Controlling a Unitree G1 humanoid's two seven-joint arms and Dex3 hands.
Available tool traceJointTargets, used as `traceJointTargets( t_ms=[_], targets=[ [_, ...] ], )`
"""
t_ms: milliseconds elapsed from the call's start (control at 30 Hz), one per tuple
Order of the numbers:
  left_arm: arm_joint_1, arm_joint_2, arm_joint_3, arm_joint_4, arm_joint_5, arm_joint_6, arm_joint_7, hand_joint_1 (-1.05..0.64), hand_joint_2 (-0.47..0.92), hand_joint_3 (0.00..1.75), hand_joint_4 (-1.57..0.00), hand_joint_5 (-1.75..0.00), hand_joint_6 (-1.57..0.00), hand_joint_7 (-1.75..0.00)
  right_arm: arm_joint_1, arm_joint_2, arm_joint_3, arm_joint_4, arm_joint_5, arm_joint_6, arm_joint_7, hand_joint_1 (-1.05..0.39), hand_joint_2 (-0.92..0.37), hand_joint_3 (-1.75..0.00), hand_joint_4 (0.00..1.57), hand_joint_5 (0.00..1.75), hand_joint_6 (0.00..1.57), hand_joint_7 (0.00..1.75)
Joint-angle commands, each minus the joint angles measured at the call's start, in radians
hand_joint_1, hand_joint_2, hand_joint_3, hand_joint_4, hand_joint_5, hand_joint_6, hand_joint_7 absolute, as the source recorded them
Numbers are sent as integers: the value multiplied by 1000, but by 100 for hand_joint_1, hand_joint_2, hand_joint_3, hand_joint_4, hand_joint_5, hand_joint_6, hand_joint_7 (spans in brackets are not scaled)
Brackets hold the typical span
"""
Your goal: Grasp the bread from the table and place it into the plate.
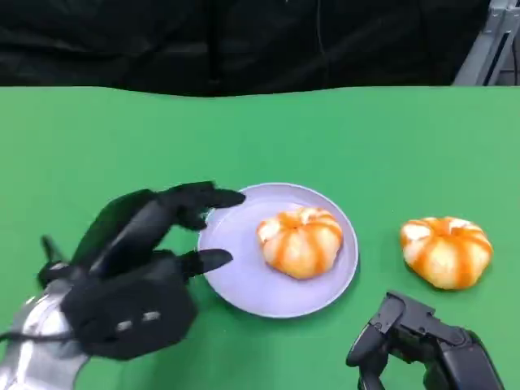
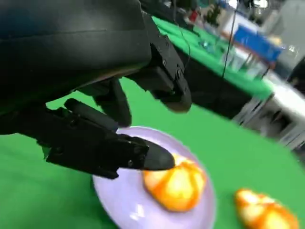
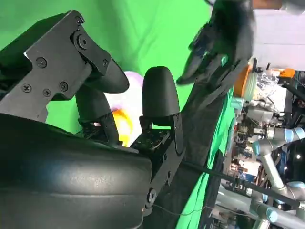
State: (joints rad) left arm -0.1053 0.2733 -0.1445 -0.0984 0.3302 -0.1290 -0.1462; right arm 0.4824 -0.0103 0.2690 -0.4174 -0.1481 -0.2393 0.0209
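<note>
Bread (image 1: 301,240) already sits in your lavender plate (image 1: 236,244), a second bread roll (image 1: 446,250) (same orange stripes) lying apart on the green table (image 1: 366,138) toward its right edge. Your left hand (image 1: 138,268) hovers released, fingers spread at the plate's left rim; your right hand (image 1: 426,345) holds nothing, fingers apart.

Silver forearms, each with a black hand (image 1: 130,276) of rounded shells and visible screws.

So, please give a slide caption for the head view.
One bread on the plate, open left hand beside it.
</note>
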Motion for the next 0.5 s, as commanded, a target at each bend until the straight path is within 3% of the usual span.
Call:
traceJointTargets(
  t_ms=[33, 100, 133, 167, 267, 400, 500],
  targets=[
    [76, -32, 66, -51, -132, -49, 8, -23, 88, 29, -69, -116, -77, -54, 1, -9, -10, -1, 17, -5, 1, 1, -33, -139, 66, 173, 66, 152],
    [117, -61, 90, -74, -195, -61, 12, -18, 64, 79, -72, -126, -73, -85, 0, -11, -11, 0, 14, -3, 1, 1, -33, -139, 66, 172, 66, 152],
    [154, -78, 103, -90, -229, -79, 17, -17, 59, 91, -72, -127, -72, -90, -2, -11, -12, 5, 17, -5, 2, 0, -33, -139, 66, 172, 66, 152],
    [177, -87, 111, -99, -245, -92, 18, -13, 50, 111, -75, -136, -74, -107, -4, -10, -12, 8, 19, -7, 3, 0, -33, -139, 67, 172, 67, 152],
    [202, -99, 122, -109, -264, -108, 14, -11, 43, 126, -76, -142, -74, -120, -7, -10, -12, 11, 22, -9, 4, 0, -32, -139, 67, 172, 67, 151],
    [254, -117, 132, -120, -294, -117, 13, -11, 42, 128, -77, -142, -74, -122, -6, -10, -13, 11, 24, -10, 5, 0, -32, -140, 68, 172, 67, 151],
    [411, -153, 161, -135, -345, -177, 27, -3, 42, 144, -79, -169, -75, -151, 0, -17, -20, 5, 39, -8, 15, 0, -32, -140, 68, 173, 68, 151]
  ],
)
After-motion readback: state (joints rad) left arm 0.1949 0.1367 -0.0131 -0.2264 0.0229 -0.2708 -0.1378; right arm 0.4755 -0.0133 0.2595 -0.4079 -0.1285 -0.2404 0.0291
